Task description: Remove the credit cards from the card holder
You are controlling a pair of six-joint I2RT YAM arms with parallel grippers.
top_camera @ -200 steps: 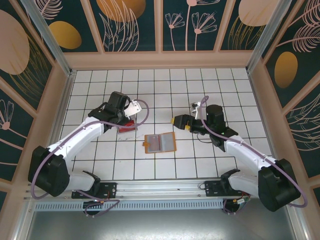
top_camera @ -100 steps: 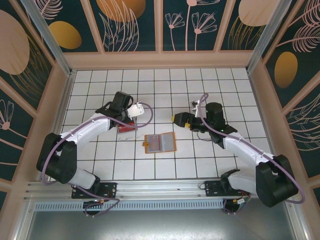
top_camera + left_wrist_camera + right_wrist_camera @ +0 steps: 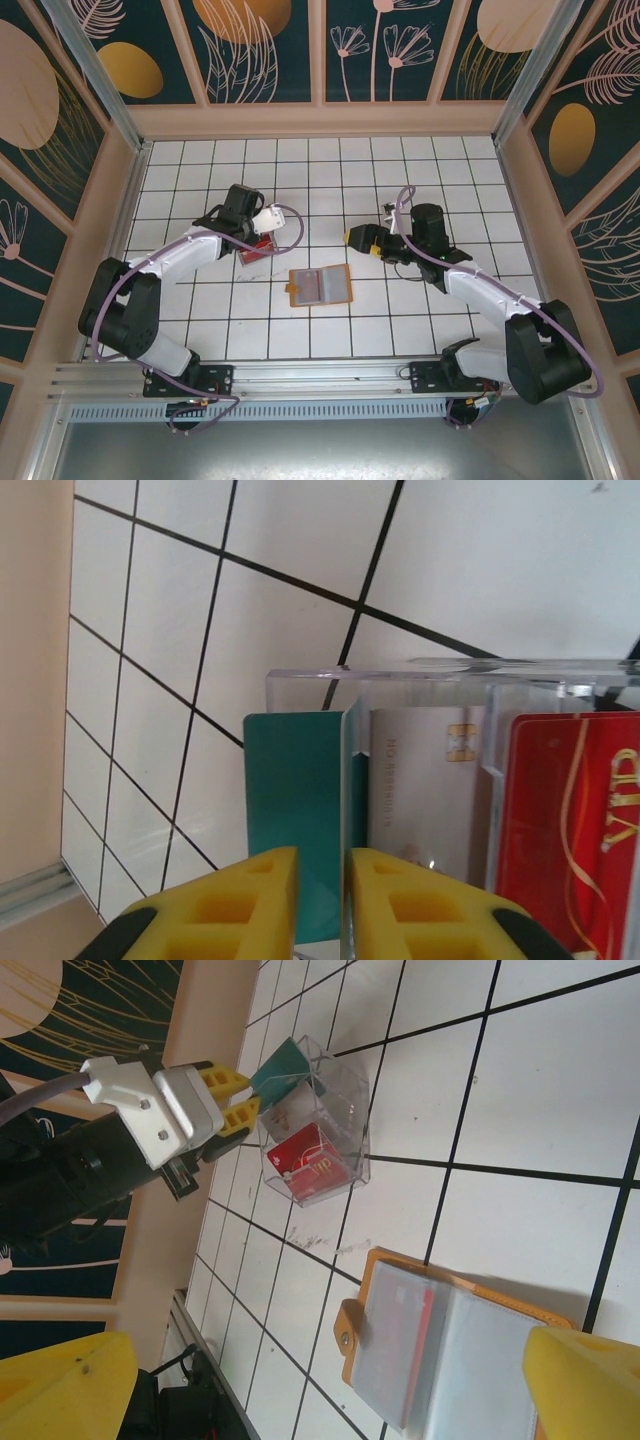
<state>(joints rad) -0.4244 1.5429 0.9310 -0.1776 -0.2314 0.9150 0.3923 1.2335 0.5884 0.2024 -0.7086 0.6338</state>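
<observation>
**Three cards in the clear box, card holder lying open**

The card holder (image 3: 319, 286) is laid open and flat on the tiled table (image 3: 200, 320), sleeves upward. A card with a red edge (image 3: 424, 1332) is seen in one sleeve; what the other sleeve holds cannot be told.

Beyond the card holder and to its left, well apart from it, a clear box (image 3: 325, 1125) is set. Three credit cards stand in its compartments: a teal card (image 3: 295, 810), a pale card (image 3: 425, 790) and a red card (image 3: 570, 810).

The left gripper (image 3: 322, 880) is held at the teal card's end of the box. Its fingers are parted by a narrow gap, and whether anything is pinched cannot be told.

The right gripper (image 3: 360, 241) is held spread wide and empty, beyond the card holder and to its right.
</observation>
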